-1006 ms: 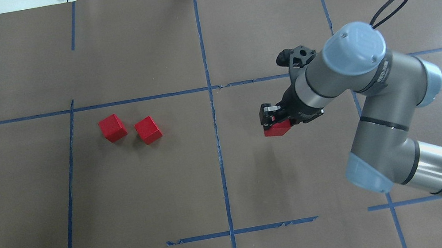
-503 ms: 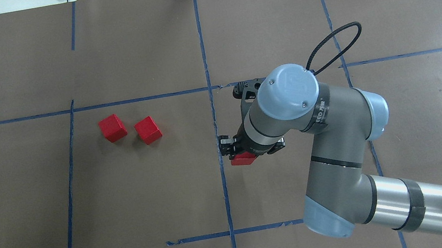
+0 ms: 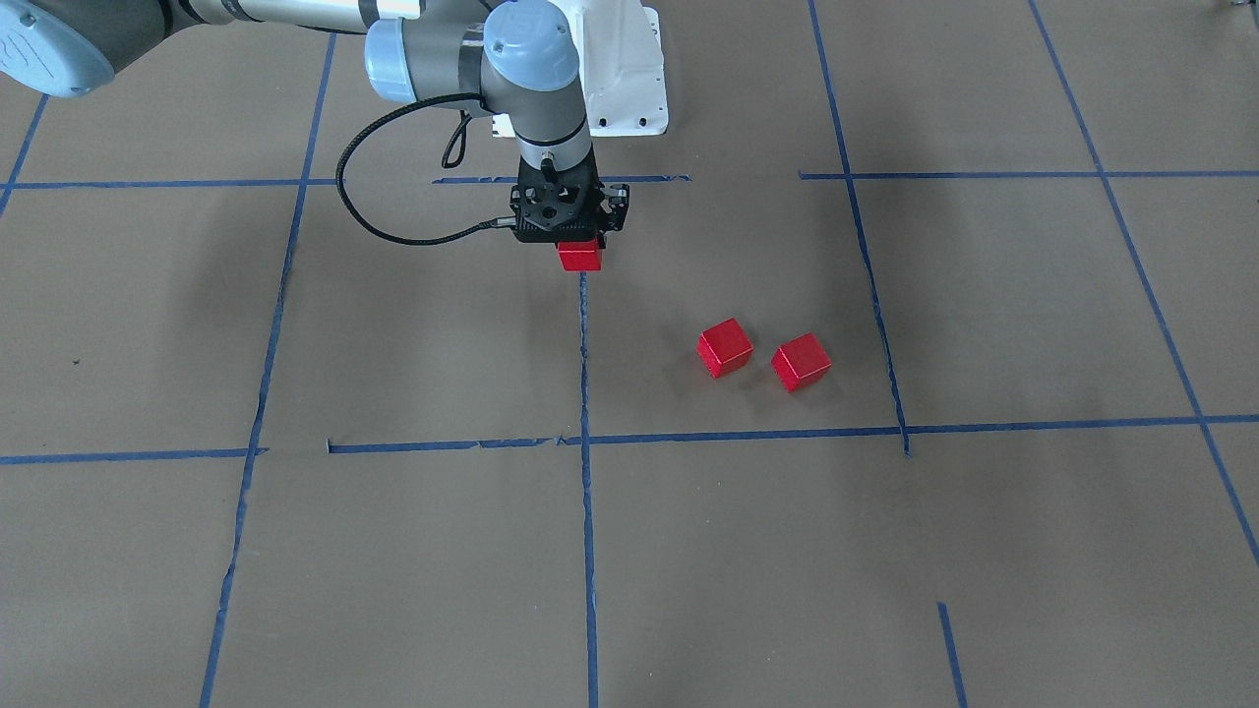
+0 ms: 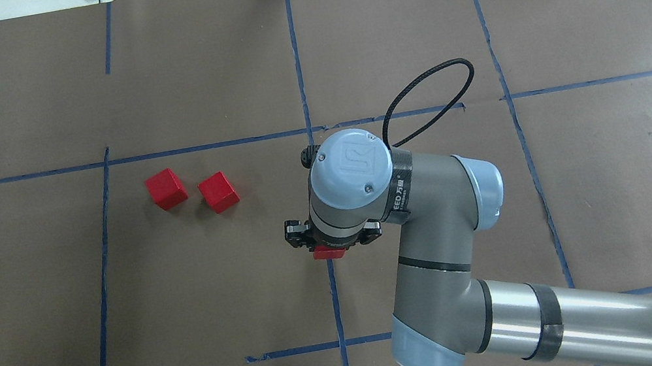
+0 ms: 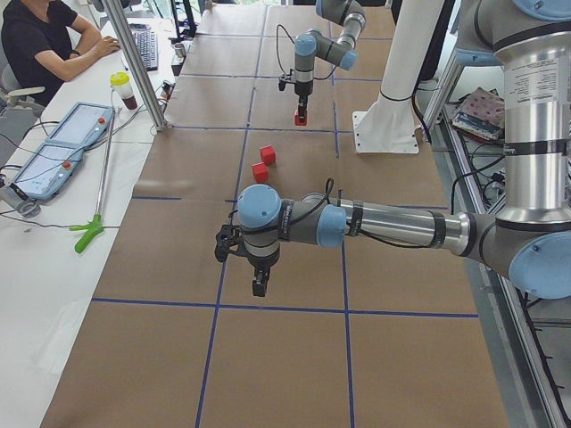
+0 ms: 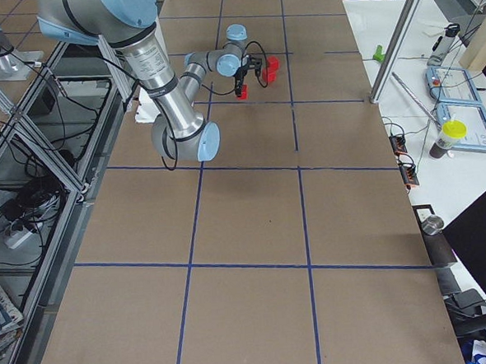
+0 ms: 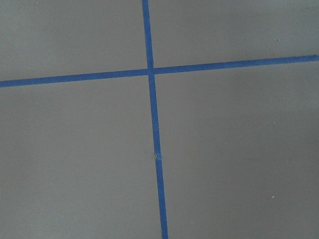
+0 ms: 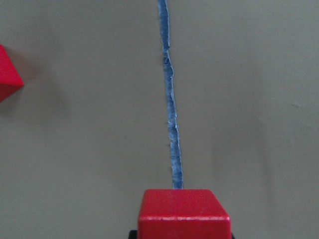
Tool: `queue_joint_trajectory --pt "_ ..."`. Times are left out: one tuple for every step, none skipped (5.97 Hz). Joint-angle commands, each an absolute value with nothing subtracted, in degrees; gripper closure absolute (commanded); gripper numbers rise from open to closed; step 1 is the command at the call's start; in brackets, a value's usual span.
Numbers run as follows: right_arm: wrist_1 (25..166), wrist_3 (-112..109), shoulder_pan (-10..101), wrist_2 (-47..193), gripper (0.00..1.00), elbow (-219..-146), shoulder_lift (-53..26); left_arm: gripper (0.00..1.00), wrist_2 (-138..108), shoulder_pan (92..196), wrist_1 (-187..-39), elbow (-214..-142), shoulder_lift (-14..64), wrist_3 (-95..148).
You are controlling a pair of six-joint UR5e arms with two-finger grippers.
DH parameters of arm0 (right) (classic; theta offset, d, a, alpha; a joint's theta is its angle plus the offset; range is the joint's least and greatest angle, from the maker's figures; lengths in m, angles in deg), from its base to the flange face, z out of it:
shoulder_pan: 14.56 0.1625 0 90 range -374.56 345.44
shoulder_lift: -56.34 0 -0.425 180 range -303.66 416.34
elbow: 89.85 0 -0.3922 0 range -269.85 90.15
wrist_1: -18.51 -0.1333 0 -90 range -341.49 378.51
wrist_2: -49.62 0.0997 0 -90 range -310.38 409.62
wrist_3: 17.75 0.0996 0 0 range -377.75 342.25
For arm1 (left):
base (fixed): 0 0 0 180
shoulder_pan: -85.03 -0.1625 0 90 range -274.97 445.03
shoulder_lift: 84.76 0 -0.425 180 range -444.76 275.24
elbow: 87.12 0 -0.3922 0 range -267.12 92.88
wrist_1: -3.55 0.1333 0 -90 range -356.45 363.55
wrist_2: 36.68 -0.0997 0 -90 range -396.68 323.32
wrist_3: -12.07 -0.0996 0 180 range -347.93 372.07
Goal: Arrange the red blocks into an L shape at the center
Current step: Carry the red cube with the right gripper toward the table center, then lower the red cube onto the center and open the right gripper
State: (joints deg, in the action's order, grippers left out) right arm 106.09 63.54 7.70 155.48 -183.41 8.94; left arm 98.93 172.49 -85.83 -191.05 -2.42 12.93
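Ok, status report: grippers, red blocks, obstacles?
Right gripper shut on one red block, above center line. Left gripper: empty; open or shut, cannot tell. Two other red blocks apart, left of center. No obstacle seen.

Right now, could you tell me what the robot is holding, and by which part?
One red block, its upper part clamped between the right gripper's jaws.

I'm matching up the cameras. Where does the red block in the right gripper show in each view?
Front-facing: block, upper middle.
Overhead: block, near centre.
Exterior left: block, far, top middle.
Exterior right: block, far, top middle.
Left wrist: not in it.
Right wrist: block, bottom middle.
Shared landmark: the blue tape line it hangs over.
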Motion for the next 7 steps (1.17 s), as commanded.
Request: queue_joint_trajectory --pt "106.2 63.7 7.4 154.2 1.00 -181.6 9.5 0.00 98.9 172.5 -85.8 -191.1 -2.6 12.9" --pt "106.1 63.7 7.4 154.1 1.00 -181.0 9.6 0.00 98.9 172.5 -85.8 -191.1 -2.6 12.9" --pt "106.1 63.8 7.3 154.1 1.00 -180.6 10.1 0.00 98.9 172.5 -85.8 -191.2 -2.6 12.9" --pt "106.1 63.7 7.1 154.1 1.00 -179.3 10.3 0.00 98.9 172.5 -85.8 -191.2 -2.6 12.9" --pt "106.1 63.7 7.1 154.0 1.00 -179.1 10.3 0.00 98.9 172.5 -85.8 -191.3 -2.6 12.9" --pt "106.2 63.7 7.0 154.0 1.00 -179.0 10.4 0.00 98.9 172.5 -85.8 -191.2 -2.6 12.9" --pt "106.2 63.7 6.9 154.0 0.99 -179.0 10.5 0.00 98.9 172.5 -85.8 -191.2 -2.7 12.9"
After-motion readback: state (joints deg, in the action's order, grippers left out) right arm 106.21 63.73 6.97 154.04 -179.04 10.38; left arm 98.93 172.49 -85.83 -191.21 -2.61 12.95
